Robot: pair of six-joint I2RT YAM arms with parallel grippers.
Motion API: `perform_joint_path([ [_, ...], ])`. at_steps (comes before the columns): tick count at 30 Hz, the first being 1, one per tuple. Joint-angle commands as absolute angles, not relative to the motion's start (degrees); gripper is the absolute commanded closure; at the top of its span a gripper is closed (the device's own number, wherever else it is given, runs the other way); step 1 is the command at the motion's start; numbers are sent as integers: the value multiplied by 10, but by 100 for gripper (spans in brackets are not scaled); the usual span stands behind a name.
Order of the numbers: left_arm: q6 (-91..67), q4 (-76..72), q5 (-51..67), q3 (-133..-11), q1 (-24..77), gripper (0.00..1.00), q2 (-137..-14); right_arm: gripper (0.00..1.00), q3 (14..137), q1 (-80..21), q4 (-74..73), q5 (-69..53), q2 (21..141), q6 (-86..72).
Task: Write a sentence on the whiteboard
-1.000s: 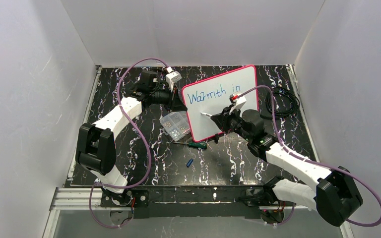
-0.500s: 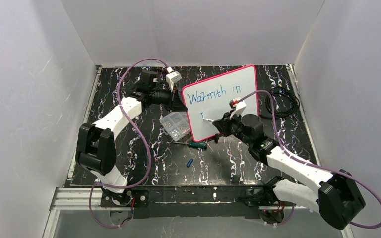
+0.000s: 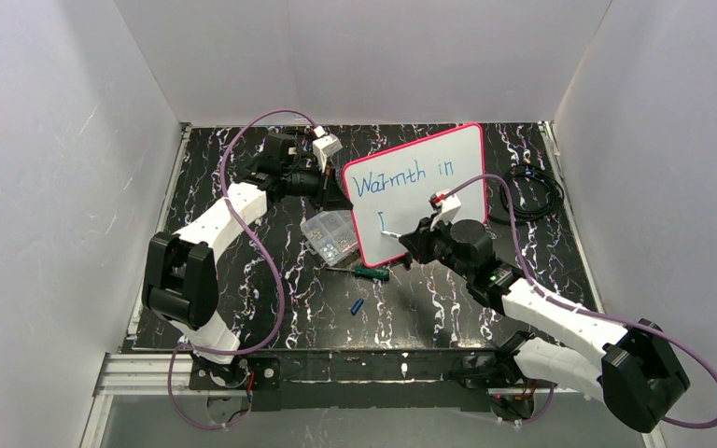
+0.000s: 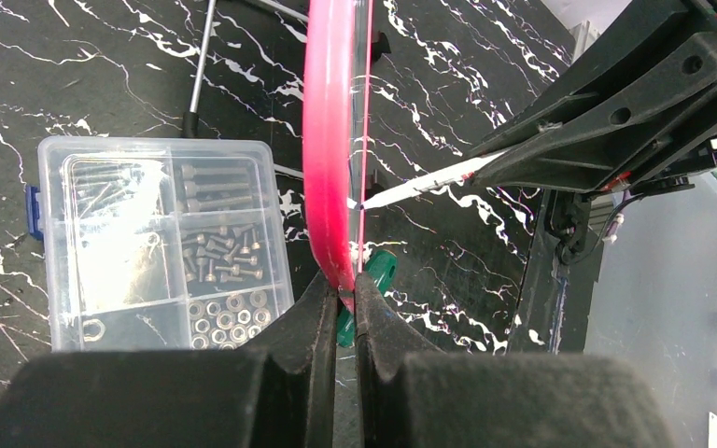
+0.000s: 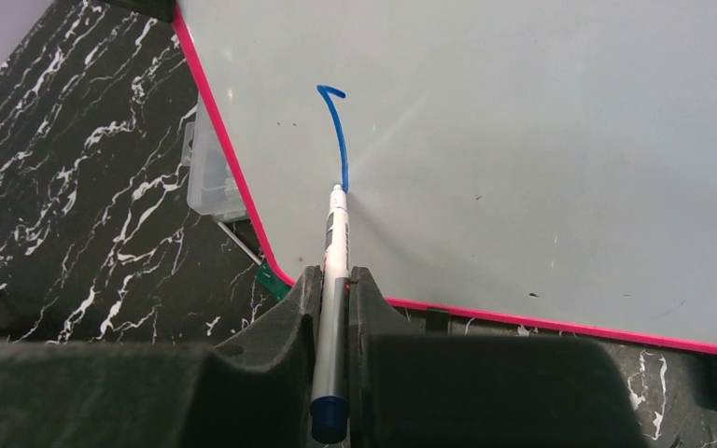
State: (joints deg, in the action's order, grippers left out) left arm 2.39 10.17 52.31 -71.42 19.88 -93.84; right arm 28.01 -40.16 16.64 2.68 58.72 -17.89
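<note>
Writing on the propped whiteboard, one gripper on the rim and one on the marker.

Clamping the left gripper (image 4: 340, 291) shut on the pink-red rim of the whiteboard (image 3: 415, 191) at its left side, with the board standing tilted at the back middle of the table (image 3: 429, 308). Pinching the marker (image 5: 335, 233) between the closed fingers of the right gripper (image 5: 334, 280), tip touching the white face at the lower end of one curved blue stroke (image 5: 338, 131), under the sentence (image 3: 401, 177), so far reading "Warmth in". Showing the board only edge-on in the left wrist view, hiding all writing there; cutting that top line off in the right wrist view. Blurring the marker's label past reading. Half hiding the green screwdriver (image 3: 371, 273) behind fingers and rim in the left wrist view, just beside the clear compartment box (image 4: 159, 243). Leaving a small blue piece (image 3: 357, 305), too small to identify, nearer the arms.
</note>
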Motion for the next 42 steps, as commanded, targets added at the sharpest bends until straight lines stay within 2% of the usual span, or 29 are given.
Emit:
perform_joint_path([
  [1, 34, 112, 560, -736, 206, 100, -901, 99, 293, -403, 215, 27, 567, -203],
  [13, 34, 111, 561, -736, 206, 100, -899, 99, 303, -403, 234, 38, 590, -193],
  [26, 33, 111, 561, -737, 206, 100, -900, 99, 285, -403, 215, 114, 565, -187],
  [42, 33, 111, 562, -737, 206, 100, -899, 99, 283, -403, 223, 83, 536, -190],
])
